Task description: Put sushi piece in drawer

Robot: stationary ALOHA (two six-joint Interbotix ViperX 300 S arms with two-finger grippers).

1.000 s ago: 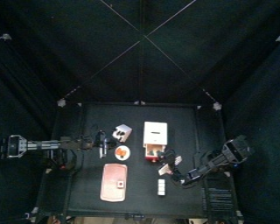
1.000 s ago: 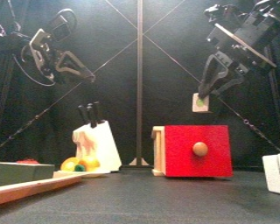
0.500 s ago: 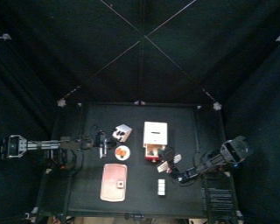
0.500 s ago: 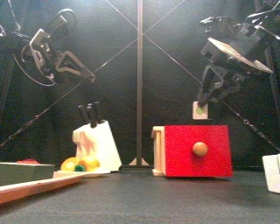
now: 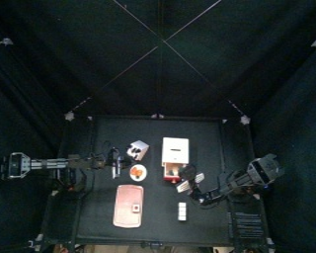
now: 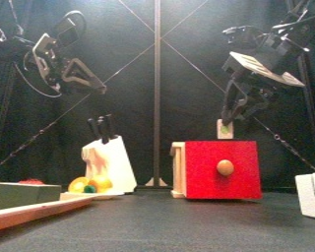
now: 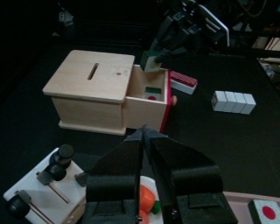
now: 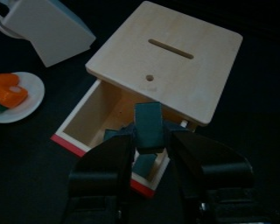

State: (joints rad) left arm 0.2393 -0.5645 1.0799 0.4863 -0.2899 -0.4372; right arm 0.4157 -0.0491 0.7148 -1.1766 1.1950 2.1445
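Observation:
The drawer cabinet (image 5: 176, 148) is a pale box with a slot in its top (image 8: 166, 57). Its red-fronted compartment (image 6: 222, 169) stands pulled out toward the table's front, and its inside (image 8: 105, 118) is open. My right gripper (image 8: 149, 137) is shut on a small sushi piece (image 8: 147, 114) and holds it just above the open compartment; in the front view the piece (image 6: 224, 128) hangs a little above the red front. My left gripper (image 7: 147, 140) is shut and empty, raised at the table's left (image 6: 71, 71).
A white knife block (image 6: 107, 162) stands left of the cabinet. A plate with orange food (image 5: 138, 173) lies in front of it, and a flat pink tray (image 5: 129, 206) lies nearer the front edge. Small white blocks (image 5: 182, 210) lie at the front right.
My right gripper has come down a little with the sushi piece, closer to the open compartment. The left arm has not moved.

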